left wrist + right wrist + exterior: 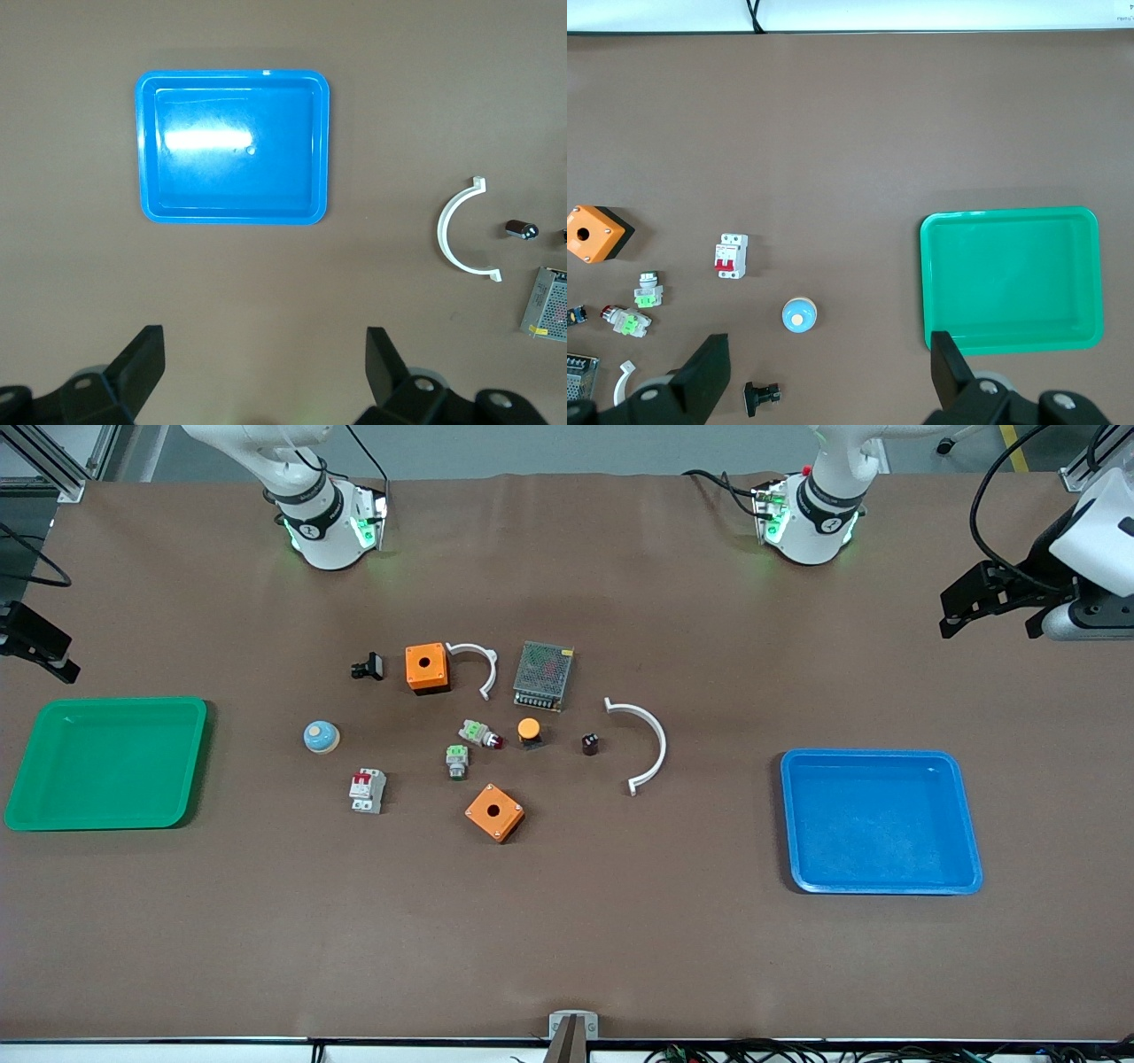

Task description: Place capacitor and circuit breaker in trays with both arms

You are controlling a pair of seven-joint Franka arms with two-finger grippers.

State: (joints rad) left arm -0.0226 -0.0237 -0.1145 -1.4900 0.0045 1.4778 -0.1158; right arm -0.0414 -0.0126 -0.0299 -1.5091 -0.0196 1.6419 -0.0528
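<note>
The capacitor (590,743), a tiny black cylinder with a reddish mark, stands in the middle cluster beside a white curved clip; it also shows in the left wrist view (521,229). The circuit breaker (367,789), a white-grey block with red levers, lies on the table toward the right arm's end of the cluster and shows in the right wrist view (731,255). My left gripper (992,615) hangs open and empty in the air at the left arm's end of the table (266,363). My right gripper (40,646) hangs open and empty at the right arm's end (828,372).
A blue tray (881,886) lies at the left arm's end and a green tray (106,824) at the right arm's end. The cluster holds two orange boxes (427,668), two white curved clips (651,744), a mesh power supply (543,675), an orange-capped button (529,731), green-topped parts (456,760), a blue dome (321,736) and a black clip part (368,666).
</note>
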